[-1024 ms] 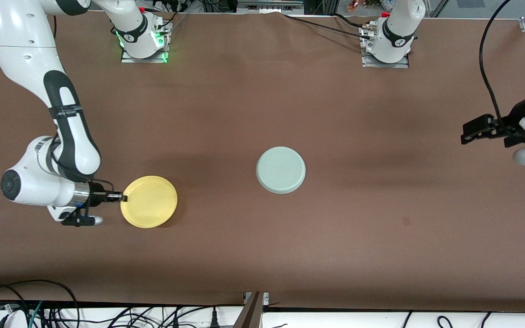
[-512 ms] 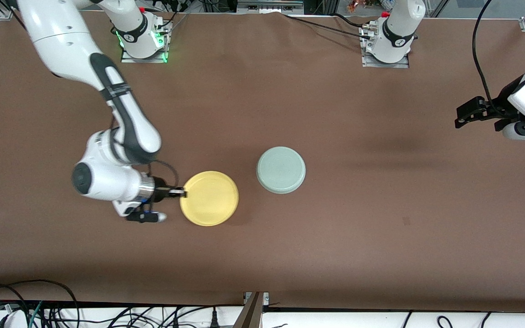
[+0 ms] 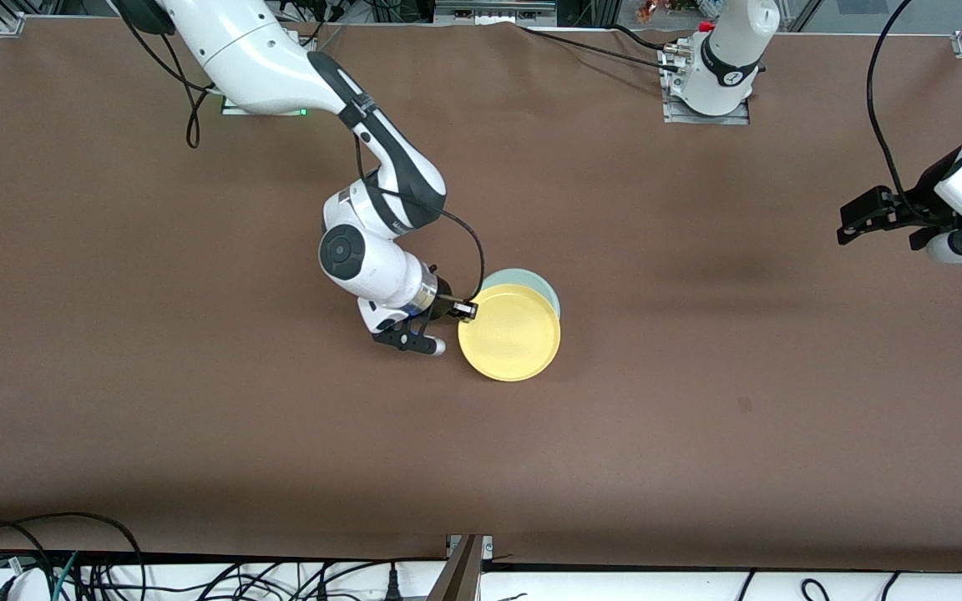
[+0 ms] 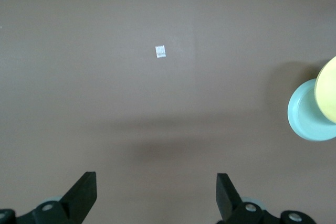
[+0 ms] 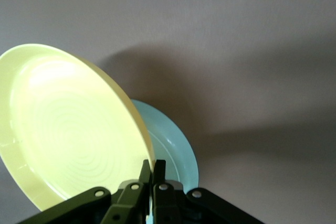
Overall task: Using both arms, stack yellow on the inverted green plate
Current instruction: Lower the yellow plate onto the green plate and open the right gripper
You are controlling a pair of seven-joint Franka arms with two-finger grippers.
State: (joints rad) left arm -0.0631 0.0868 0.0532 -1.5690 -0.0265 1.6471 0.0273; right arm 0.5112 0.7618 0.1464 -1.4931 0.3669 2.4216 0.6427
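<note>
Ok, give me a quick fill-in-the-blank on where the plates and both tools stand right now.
1. The right tool is shut on the rim of the ____ plate.
2. That plate hangs over the ____ plate, covering most of it.
3. The left tool waits at its own end of the table, jaws ____.

Missing words: yellow; green; open.

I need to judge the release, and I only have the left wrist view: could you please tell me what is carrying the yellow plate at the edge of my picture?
Observer: The right gripper is shut on the yellow plate's rim, holding it over the green plate.
Operator: Thank you. Is it level?
Observer: No. In the right wrist view the yellow plate tilts above the green plate, not resting flat on it.
Operator: And where is my own gripper?
Observer: The left gripper waits, open, over bare table toward the left arm's end.
</note>
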